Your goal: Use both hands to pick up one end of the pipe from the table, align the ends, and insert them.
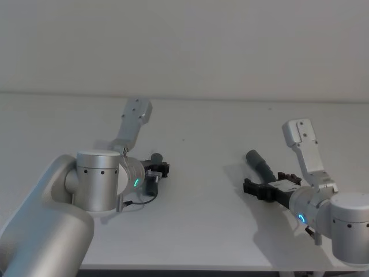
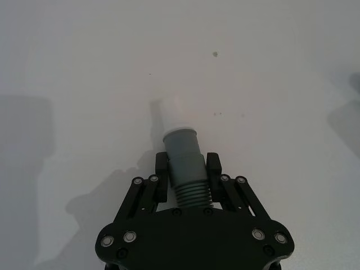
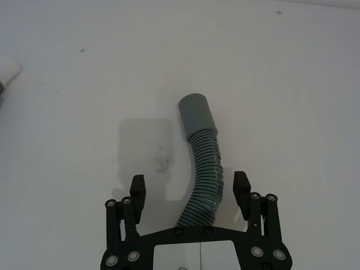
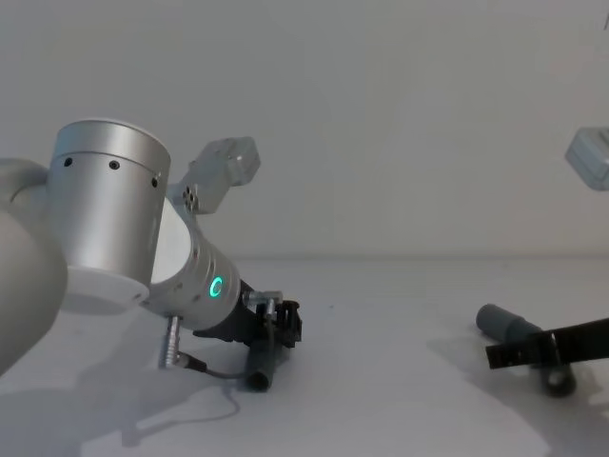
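**A:** Your left tool (image 2: 188,169) is clenched on the short hose piece (image 2: 191,193), low over the white bench (image 2: 84,67). Its fingers press where the grey cuff (image 2: 181,147) meets the ribs, white tip (image 2: 175,109) pointing ahead.

**B:** And your right tool (image 3: 189,187) hangs released, its fingers either side of the long curved piece (image 3: 205,163) without touching it. That piece lies on the bench's right side, wide socket (image 3: 196,114) farthest from the tool.
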### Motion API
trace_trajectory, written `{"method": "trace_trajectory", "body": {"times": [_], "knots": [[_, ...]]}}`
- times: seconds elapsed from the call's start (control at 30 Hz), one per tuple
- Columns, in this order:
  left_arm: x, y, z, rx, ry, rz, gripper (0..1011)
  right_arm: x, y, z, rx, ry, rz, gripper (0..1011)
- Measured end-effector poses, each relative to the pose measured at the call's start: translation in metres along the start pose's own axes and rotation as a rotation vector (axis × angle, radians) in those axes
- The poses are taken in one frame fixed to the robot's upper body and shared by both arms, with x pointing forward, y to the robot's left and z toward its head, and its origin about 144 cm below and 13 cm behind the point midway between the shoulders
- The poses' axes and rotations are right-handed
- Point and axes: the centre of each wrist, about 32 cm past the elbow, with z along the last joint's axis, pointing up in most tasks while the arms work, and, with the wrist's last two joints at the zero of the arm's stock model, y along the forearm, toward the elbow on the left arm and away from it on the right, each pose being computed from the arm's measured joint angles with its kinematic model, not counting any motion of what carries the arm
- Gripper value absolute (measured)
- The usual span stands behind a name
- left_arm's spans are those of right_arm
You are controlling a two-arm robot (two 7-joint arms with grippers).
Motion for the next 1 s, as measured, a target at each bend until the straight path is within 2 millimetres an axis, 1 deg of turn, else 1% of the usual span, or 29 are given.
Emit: {"method": "trace_trajectory", "body": {"times": [0.03, 0.1, 0.13, 0.17, 0.2, 0.23, 0.27, 0.3, 0.43, 0.47, 0.5, 0.53, 0.6, 0.67, 0.73, 0.77, 0.83, 0.87, 1.0], "knots": [[0.0, 0.0, 0.0, 0.0, 0.0, 0.0, 398, 0.0001, 0.0, 0.0, 0.0, 0.001, 0.0, 946], [0.0, 0.0, 0.0, 0.0, 0.0, 0.0, 398, 0.0001, -0.0001, 0.0, -0.001, 0.001, 0.001, 918], [0.0, 0.0, 0.0, 0.0, 0.0, 0.0, 398, 0.0002, -0.0001, 0.0, -0.002, 0.002, 0.001, 875], [0.0, 0.0, 0.0, 0.0, 0.0, 0.0, 398, 0.0002, -0.0002, 0.0, -0.002, 0.002, 0.001, 866], [0.0, 0.0, 0.0, 0.0, 0.0, 0.0, 398, 0.0003, -0.0002, 0.0, -0.002, 0.002, 0.002, 825], [0.0, 0.0, 0.0, 0.0, 0.0, 0.0, 398, 0.0003, -0.0002, 0.0, -0.002, 0.002, 0.002, 825], [0.0, 0.0, 0.0, 0.0, 0.0, 0.0, 398, 0.0002, -0.0002, 0.0, -0.002, 0.003, 0.002, 771], [0.0, 0.0, 0.0, 0.0, 0.0, 0.0, 398, 0.0002, -0.0002, 0.0, -0.002, 0.003, 0.002, 753], [0.0, 0.0, 0.0, 0.0, 0.0, 0.0, 398, 0.0003, -0.0003, -0.0001, -0.003, 0.004, 0.003, 617], [0.0, 0.0, 0.0, 0.0, 0.0, 0.0, 398, 0.0003, -0.0003, -0.0001, -0.003, 0.004, 0.003, 600], [0.0, 0.0, 0.0, 0.0, 0.0, 0.0, 398, 0.0002, -0.0003, -0.0001, -0.003, 0.004, 0.003, 553], [0.0, 0.0, 0.0, 0.0, 0.0, 0.0, 398, 0.0003, -0.0003, -0.0001, -0.003, 0.005, 0.004, 542], [0.0, 0.0, 0.0, 0.0, 0.0, 0.0, 398, 0.0003, -0.0003, -0.0001, -0.003, 0.005, 0.004, 456], [0.0, 0.0, 0.0, 0.0, 0.0, 0.0, 398, 0.0003, -0.0003, -0.0001, -0.004, 0.005, 0.004, 407], [0.0, 0.0, 0.0, 0.0, 0.0, 0.0, 398, 0.0004, -0.0003, -0.0001, -0.004, 0.005, 0.004, 391], [0.0, 0.0, 0.0, 0.0, 0.0, 0.0, 398, 0.0004, -0.0003, -0.0001, -0.004, 0.005, 0.004, 338], [0.0, 0.0, 0.0, 0.0, 0.0, 0.0, 398, 0.0004, -0.0003, -0.0001, -0.004, 0.005, 0.005, 324], [0.0, 0.0, 0.0, 0.0, 0.0, 0.0, 398, 0.0004, -0.0003, -0.0001, -0.004, 0.006, 0.005, 295], [0.0, 0.0, 0.0, 0.0, 0.0, 0.0, 398, 0.0004, -0.0003, -0.0001, -0.004, 0.006, 0.005, 284]]}}
